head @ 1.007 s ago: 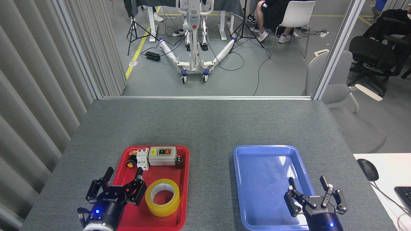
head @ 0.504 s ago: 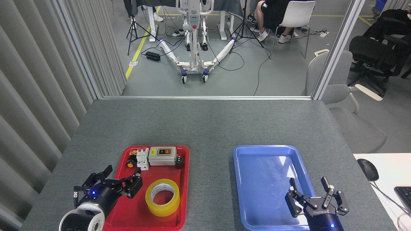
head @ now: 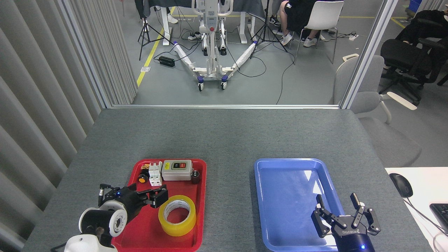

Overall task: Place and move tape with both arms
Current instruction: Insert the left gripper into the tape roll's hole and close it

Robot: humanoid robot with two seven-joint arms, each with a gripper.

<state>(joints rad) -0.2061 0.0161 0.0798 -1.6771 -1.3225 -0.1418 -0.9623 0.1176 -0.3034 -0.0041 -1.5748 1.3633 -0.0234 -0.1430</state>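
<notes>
On the grey table [head: 224, 136], seen from the robot's head, a red tray [head: 199, 168] sat to the left and a blue tray [head: 260, 196] to the right. The tape [head: 177, 215] lay flat in the near right part of the red tray, its hole facing up and its white core showing. Along the far edge of that tray stood a grey switch box [head: 177, 170], a white breaker [head: 155, 173], a small black button with a yellow cap [head: 142, 177] and a small dark part [head: 195, 176].

The left gripper [head: 157, 196] had turned sideways, pointing right across the red tray. Its fingertips reached just beside the far left rim of the tape as I saw it; whether they touched it I could not tell. It was seen edge-on and dark, so I could not tell how far its fingers were spread. It held nothing that I could see.

The right gripper [head: 341, 206] hung over the near right corner of the blue tray, fingers pointing away and spread apart, with nothing between them. It was well apart from the tape.
</notes>
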